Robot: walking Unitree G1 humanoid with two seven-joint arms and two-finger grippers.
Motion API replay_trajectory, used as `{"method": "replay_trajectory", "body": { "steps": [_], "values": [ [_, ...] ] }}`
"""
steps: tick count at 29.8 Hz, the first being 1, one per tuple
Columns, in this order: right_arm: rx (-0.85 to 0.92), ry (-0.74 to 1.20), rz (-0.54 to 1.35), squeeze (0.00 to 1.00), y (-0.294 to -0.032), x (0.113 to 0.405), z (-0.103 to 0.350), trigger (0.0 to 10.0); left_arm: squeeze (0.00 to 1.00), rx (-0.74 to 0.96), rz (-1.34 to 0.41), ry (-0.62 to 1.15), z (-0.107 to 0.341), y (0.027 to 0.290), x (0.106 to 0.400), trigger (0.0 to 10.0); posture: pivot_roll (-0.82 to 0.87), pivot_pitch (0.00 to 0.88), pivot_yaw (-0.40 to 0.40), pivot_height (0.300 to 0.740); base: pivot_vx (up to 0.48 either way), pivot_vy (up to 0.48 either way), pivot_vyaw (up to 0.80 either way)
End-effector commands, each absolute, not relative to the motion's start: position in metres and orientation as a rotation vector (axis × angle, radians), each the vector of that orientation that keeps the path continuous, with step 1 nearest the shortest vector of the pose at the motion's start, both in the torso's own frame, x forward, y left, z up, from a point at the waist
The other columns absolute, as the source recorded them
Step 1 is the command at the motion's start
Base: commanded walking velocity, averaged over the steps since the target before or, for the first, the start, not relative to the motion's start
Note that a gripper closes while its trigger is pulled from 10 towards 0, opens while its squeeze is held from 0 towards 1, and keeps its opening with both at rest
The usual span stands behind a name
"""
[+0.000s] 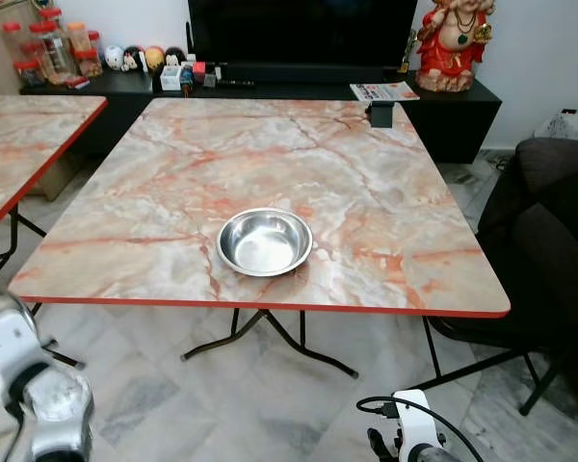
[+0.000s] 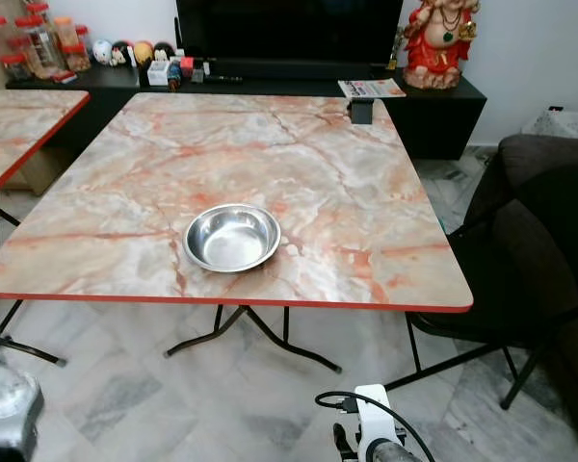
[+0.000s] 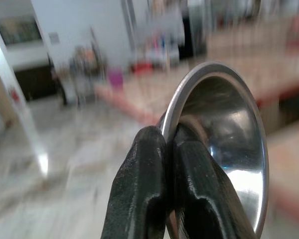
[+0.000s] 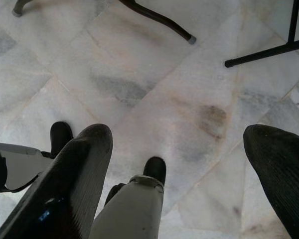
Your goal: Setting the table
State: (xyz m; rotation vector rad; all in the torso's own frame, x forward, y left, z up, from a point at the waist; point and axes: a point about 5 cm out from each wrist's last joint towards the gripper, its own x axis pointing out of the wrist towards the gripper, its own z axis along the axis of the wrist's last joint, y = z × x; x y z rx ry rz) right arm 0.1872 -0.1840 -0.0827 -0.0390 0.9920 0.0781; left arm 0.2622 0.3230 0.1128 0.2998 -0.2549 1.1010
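Our left claw (image 3: 162, 199) gripped the rim of a steel bowl (image 3: 224, 149), low beside the table (image 1: 154, 192). Another bowl (image 1: 264, 241) sat near the table's front edge. Our right claw (image 4: 189, 174) hung spread apart, holding nothing, over the floor (image 4: 139, 74). We judged that the next move was lifting the held bowl onto the table.
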Motion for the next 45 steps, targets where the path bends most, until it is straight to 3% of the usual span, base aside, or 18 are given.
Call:
{"method": "replay_trajectory", "body": {
  "steps": [1, 3, 4, 7, 10, 13, 14, 17, 20, 25, 30, 39, 45],
  "values": [
    [-0.039, 0.983, 0.078, 0.00, -0.184, 0.192, -0.081, 10.0, 0.00, 0.342, 1.039, -0.418, 0.153, 0.316, 0.280, 10.0, -0.17, 0.000, -0.014, 0.740, 0.000, 0.000, 0.00],
    [-0.036, 0.982, 0.076, 0.00, -0.184, 0.192, -0.080, 10.0, 0.00, 0.310, 0.874, -0.494, 0.175, 0.297, 0.303, 10.0, -0.16, 0.000, -0.013, 0.740, 0.000, 0.000, 0.00],
    [-0.036, 0.982, 0.076, 0.00, -0.184, 0.192, -0.080, 10.0, 0.00, 0.310, 0.874, -0.494, 0.175, 0.297, 0.303, 10.0, -0.16, 0.000, -0.013, 0.740, 0.000, 0.000, 0.00],
    [-0.027, 0.975, 0.067, 0.00, -0.184, 0.193, -0.080, 10.0, 0.00, 0.238, 0.571, -0.474, 0.185, 0.255, 0.337, 10.0, -0.18, 0.000, -0.004, 0.740, 0.000, 0.000, 0.00],
    [-0.009, 0.964, 0.050, 0.00, -0.184, 0.194, -0.079, 10.0, 0.00, 0.060, 0.307, -0.394, 0.182, 0.209, 0.359, 10.0, -0.19, 0.000, 0.005, 0.740, 0.000, 0.000, 0.00],
    [-0.003, 0.962, 0.032, 0.00, -0.187, 0.194, -0.079, 10.0, 0.00, -0.155, 0.066, -0.276, 0.169, 0.162, 0.370, 10.0, -0.21, 0.000, 0.011, 0.740, 0.000, 0.000, 0.00],
    [-0.003, 0.962, 0.032, 0.00, -0.187, 0.194, -0.079, 10.0, 0.00, -0.155, 0.066, -0.276, 0.169, 0.162, 0.370, 10.0, -0.21, 0.000, 0.011, 0.740, 0.000, 0.000, 0.00],
    [0.002, 0.963, 0.011, 0.00, -0.190, 0.191, -0.080, 10.0, 0.00, -0.317, -0.091, -0.207, 0.161, 0.130, 0.371, 10.0, -0.22, 0.000, 0.018, 0.740, 0.000, 0.000, 0.00],
    [0.017, 0.967, -0.021, 0.00, -0.195, 0.188, -0.081, 10.0, 0.00, -0.428, -0.141, -0.153, 0.154, 0.111, 0.371, 10.0, -0.23, 0.000, 0.024, 0.740, 0.000, 0.000, 0.00],
    [0.027, 0.968, -0.034, 0.00, -0.197, 0.186, -0.081, 10.0, 0.00, -0.521, -0.163, -0.113, 0.150, 0.106, 0.371, 10.0, -0.24, 0.000, 0.021, 0.740, 0.000, 0.000, 0.00],
    [0.011, 0.977, -0.031, 0.00, -0.200, 0.185, -0.082, 10.0, 0.00, -0.605, -0.080, -0.047, 0.156, 0.098, 0.378, 10.0, -0.23, 0.000, 0.013, 0.740, 0.000, 0.000, 0.00],
    [0.013, 0.972, -0.035, 0.00, -0.200, 0.185, -0.082, 10.0, 0.00, -0.682, -0.100, 0.051, 0.154, 0.084, 0.380, 10.0, -0.25, 0.000, 0.030, 0.740, 0.000, 0.000, 0.00],
    [0.025, 0.980, -0.037, 0.00, -0.198, 0.183, -0.083, 10.0, 0.00, -0.655, -0.051, 0.044, 0.154, 0.089, 0.379, 10.0, -0.25, 0.000, 0.033, 0.740, 0.000, 0.000, -0.23]
  ]
}}
